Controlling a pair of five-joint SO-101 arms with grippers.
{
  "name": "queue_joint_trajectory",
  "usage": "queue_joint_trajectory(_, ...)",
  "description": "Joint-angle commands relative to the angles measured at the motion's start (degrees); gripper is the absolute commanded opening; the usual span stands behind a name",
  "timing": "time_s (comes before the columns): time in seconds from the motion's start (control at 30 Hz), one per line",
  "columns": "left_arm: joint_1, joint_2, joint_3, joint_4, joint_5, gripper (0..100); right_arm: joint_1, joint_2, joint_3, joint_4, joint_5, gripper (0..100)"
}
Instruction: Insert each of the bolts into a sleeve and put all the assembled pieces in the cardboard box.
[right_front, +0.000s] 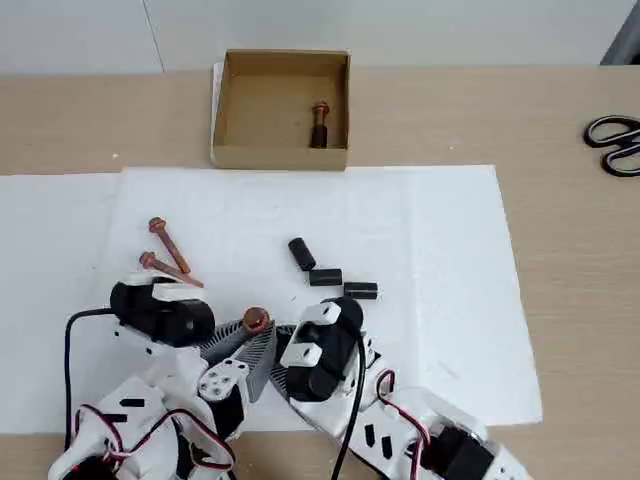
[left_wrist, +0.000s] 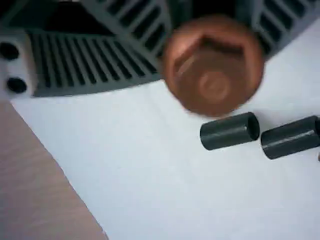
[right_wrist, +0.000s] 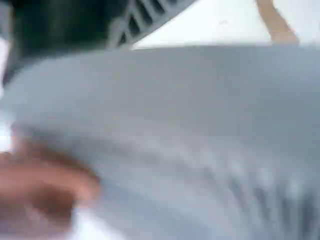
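From above, the cardboard box sits at the far side of the wooden table, and one assembled piece, a copper bolt in a black sleeve, lies inside toward its right wall. Just near of the box a white sheet covers the table. Two loose bolts lie close together on its left part, and three black sleeves lie in a slanted row near its middle. A pair of scissors rests at the far right edge. At the near edge the two arms meet: the left gripper is closed around a copper held bolt whose round head faces up, and the right gripper sits just beside it on the right. In the left wrist view the held bolt's head is close and blurred between ribbed grey fingers, and two sleeves lie nearly end to end on the sheet beyond it. The right wrist view is a blur of grey surface with a copper smear at one corner, so I cannot tell whether that gripper is open or closed.
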Motion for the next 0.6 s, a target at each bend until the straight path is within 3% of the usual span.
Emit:
queue_joint_trajectory(0.0, -0.1, -0.4, -0.2, 0.3, -0.2, 17, 0.7, -0.4, -0.9, -1.9, 0.1, 0.4)
queue_joint_trajectory(0.37, -0.2, -0.4, -0.2, 0.3, -0.3, 17, 0.7, -0.4, -0.6, -1.9, 0.1, 0.4)
queue_joint_trajectory(0.57, -5.8, -0.4, 0.9, 0.2, -4.7, 17, 0.7, -0.4, -0.6, -1.6, 0.1, 0.4)
